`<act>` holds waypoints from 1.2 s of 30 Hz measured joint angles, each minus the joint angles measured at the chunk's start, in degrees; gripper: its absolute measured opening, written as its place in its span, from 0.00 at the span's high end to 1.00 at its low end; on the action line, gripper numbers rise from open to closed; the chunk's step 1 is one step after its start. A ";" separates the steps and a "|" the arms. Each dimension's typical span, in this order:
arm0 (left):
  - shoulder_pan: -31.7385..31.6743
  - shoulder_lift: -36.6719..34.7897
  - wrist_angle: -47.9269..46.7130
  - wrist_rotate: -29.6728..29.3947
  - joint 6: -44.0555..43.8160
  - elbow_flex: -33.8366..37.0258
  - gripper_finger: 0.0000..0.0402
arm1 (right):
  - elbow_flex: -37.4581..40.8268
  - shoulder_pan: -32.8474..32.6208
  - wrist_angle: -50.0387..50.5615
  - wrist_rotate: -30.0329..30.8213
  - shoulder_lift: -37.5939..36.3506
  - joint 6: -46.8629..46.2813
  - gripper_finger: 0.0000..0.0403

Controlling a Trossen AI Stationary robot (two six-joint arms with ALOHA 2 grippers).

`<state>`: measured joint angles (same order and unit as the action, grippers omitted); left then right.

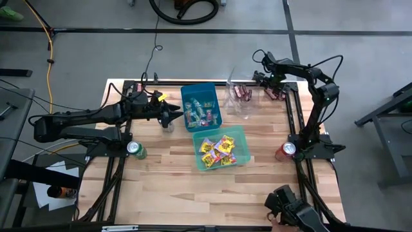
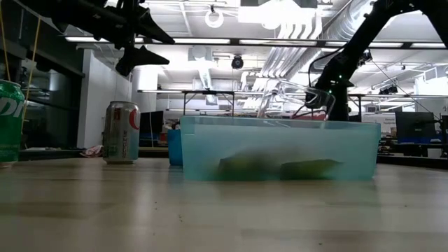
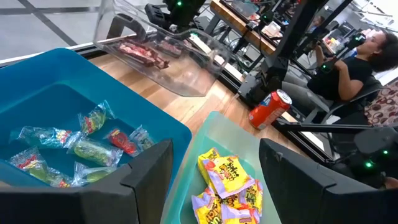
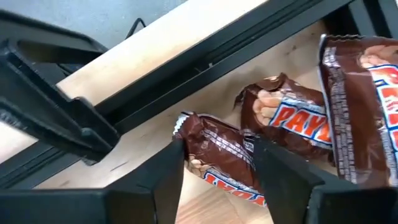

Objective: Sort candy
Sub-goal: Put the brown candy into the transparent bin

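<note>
Three brown candy bars point(image 4: 292, 118) lie at the table's far right corner; the right gripper point(image 4: 217, 171) has one between its fingers, grip unclear. Left gripper point(image 1: 175, 115) hangs open by the blue bin point(image 1: 215, 103)

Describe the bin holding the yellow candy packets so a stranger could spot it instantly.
Start at the wooden table and find the two open plastic bins near its middle. The one you want is the pale green bin, nearer the front edge. Unlike the deeper blue bin behind it, it holds yellow packets with purple print.
</note>
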<state>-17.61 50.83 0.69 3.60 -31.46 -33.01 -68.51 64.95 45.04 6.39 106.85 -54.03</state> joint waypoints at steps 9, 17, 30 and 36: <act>0.00 0.00 0.00 0.00 -0.30 0.00 0.44 | -0.02 -1.17 1.15 0.75 -0.02 1.88 0.72; 0.00 0.00 0.00 0.02 -1.36 0.00 0.44 | -0.02 -2.55 2.49 2.82 -0.26 6.67 0.98; 0.00 0.00 0.00 0.02 -1.33 0.00 0.44 | 0.00 -6.57 2.59 6.02 -3.53 8.05 1.00; 0.00 0.00 0.00 0.02 -1.33 0.00 0.44 | 0.00 -7.66 2.34 7.00 -8.06 8.95 1.00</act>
<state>-17.61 50.83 0.69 3.62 -32.80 -33.01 -68.51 57.29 47.38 13.40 98.79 -45.08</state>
